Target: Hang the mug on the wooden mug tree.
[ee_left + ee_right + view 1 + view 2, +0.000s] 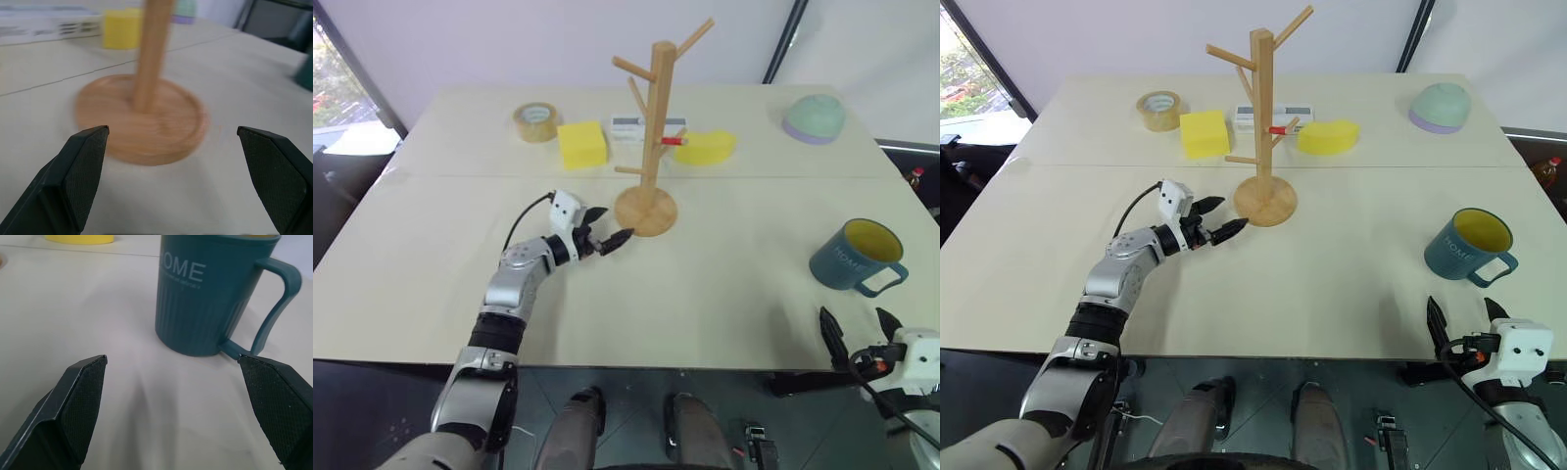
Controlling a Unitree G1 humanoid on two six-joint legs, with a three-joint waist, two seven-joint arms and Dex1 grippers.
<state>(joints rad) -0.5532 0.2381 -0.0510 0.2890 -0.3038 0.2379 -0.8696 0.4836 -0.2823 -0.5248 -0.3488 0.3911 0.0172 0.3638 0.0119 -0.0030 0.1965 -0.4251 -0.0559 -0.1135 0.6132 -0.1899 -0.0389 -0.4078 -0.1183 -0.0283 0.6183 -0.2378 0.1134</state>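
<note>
The blue-grey mug (857, 257) with a yellow inside stands upright near the table's right front, its loop handle turned toward the front right. In the right wrist view the mug (210, 298) shows pale lettering. My right gripper (855, 318) hovers open at the table's front edge, just short of the mug and not touching it. The wooden mug tree (651, 127) stands at mid-table on its round base (142, 120), its pegs bare. My left gripper (612, 227) is open, level, pointing at the base from the left, a short gap away.
Along the back lie a tape roll (536, 121), a yellow sponge block (581, 144), a white box (636, 127), a second yellow sponge (707, 147) and a pale green dome bowl (814, 118). Bare tabletop (734, 294) spans between the tree and the mug.
</note>
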